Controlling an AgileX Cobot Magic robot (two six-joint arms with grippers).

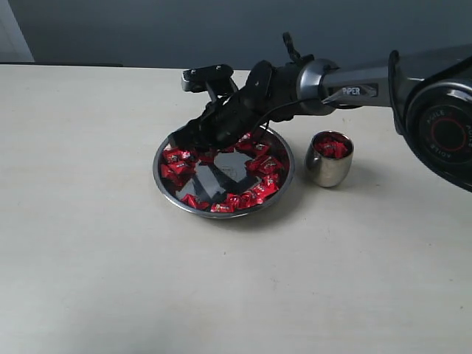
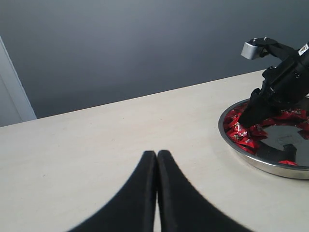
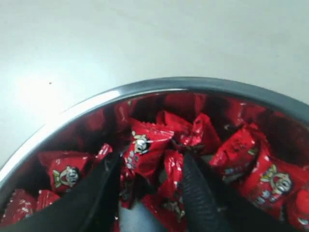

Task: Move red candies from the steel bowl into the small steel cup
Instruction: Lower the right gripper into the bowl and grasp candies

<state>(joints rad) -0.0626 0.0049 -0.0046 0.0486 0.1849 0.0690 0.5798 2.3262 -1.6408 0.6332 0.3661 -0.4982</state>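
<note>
The steel bowl (image 1: 221,213) sits mid-table with red candies (image 1: 177,167) ringing its mirror bottom. My right gripper (image 1: 193,140) is lowered into the bowl's far-left side. In the right wrist view it (image 3: 150,158) stands open, its black fingers (image 3: 193,193) straddling a couple of red candies (image 3: 145,145) by the bowl's rim (image 3: 145,87). The small steel cup (image 1: 329,168) stands right of the bowl with red candies (image 1: 331,148) inside. My left gripper (image 2: 157,153) is shut on nothing, high over bare table left of the bowl (image 2: 260,165).
The cream table (image 1: 88,243) stretches wide around the bowl and cup. A dark grey wall (image 1: 147,29) runs along its far edge. The right arm (image 1: 354,88) reaches in from the right, above and behind the cup.
</note>
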